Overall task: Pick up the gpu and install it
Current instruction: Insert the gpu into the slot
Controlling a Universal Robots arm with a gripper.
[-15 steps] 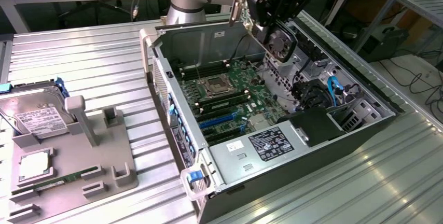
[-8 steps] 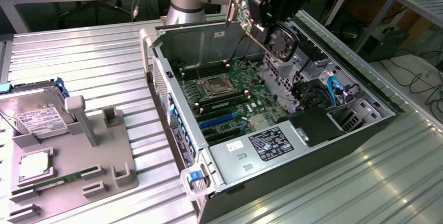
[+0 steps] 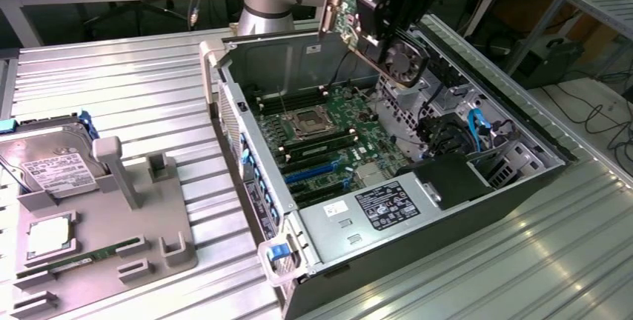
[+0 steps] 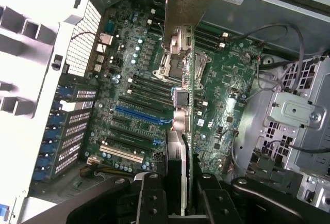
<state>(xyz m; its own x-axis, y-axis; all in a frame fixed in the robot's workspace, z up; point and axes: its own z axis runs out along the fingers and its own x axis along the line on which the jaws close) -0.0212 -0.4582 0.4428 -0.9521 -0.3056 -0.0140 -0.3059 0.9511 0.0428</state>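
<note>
The gpu (image 3: 390,50) is a dark card with a round fan and a silvery bracket strip (image 3: 328,5) at one end. It hangs tilted above the open computer case (image 3: 514,187), over the motherboard (image 3: 331,138). My gripper (image 3: 388,16) is shut on it from above. In the wrist view the gpu (image 4: 183,110) is seen edge-on between my two black fingers (image 4: 149,198), with its bracket (image 4: 195,2) at the far end, above the motherboard (image 4: 227,79). The blue expansion slot (image 4: 136,114) lies a little to one side of the card's edge.
On the exterior view's left a grey fixture tray (image 3: 148,216) holds a silver hard drive (image 3: 55,164), a processor (image 3: 50,235) and a green memory stick (image 3: 94,255). Inside the case are a silvery grey power supply block (image 3: 450,179), blue cables (image 3: 478,131) and drive cages (image 4: 294,110).
</note>
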